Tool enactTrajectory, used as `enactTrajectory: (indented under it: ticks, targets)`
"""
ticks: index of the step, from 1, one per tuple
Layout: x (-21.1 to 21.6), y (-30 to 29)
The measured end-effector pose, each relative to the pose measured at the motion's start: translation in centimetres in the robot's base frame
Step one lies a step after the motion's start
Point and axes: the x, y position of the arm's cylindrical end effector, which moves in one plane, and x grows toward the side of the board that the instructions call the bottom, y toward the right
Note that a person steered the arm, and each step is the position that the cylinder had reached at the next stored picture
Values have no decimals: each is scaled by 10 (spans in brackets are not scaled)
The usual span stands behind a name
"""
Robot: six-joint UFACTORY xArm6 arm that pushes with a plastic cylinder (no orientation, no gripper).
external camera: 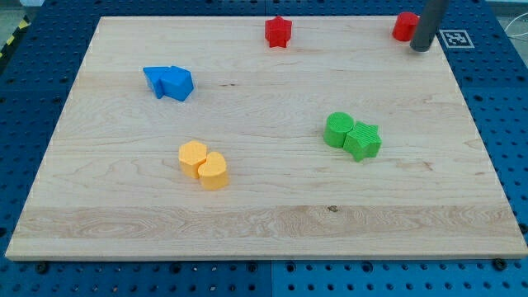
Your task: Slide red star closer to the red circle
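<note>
The red star (pixel 279 31) sits near the top edge of the wooden board, a little right of centre. The red circle (pixel 404 26) sits at the top right, partly hidden by my rod. My tip (pixel 421 48) rests on the board just right of and slightly below the red circle, touching or almost touching it. The star lies well to the left of the circle and of my tip.
Two blue blocks (pixel 169 82) touch each other at the upper left. Two orange blocks (pixel 204 163) sit together left of centre. Two green blocks (pixel 352 136) sit together right of centre. A fiducial tag (pixel 455 38) lies at the board's top right corner.
</note>
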Motion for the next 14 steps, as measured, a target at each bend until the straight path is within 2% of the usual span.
enactTrajectory:
  ticks: [2, 4, 5, 6, 7, 8, 9, 11, 13, 14]
  targets:
    - [-21, 0]
    - [-5, 0]
    - [14, -60]
    - [-6, -112]
    - [-44, -147]
    - [-59, -199]
    - [-60, -255]
    - [-56, -312]
    - [-26, -297]
    - [-26, -263]
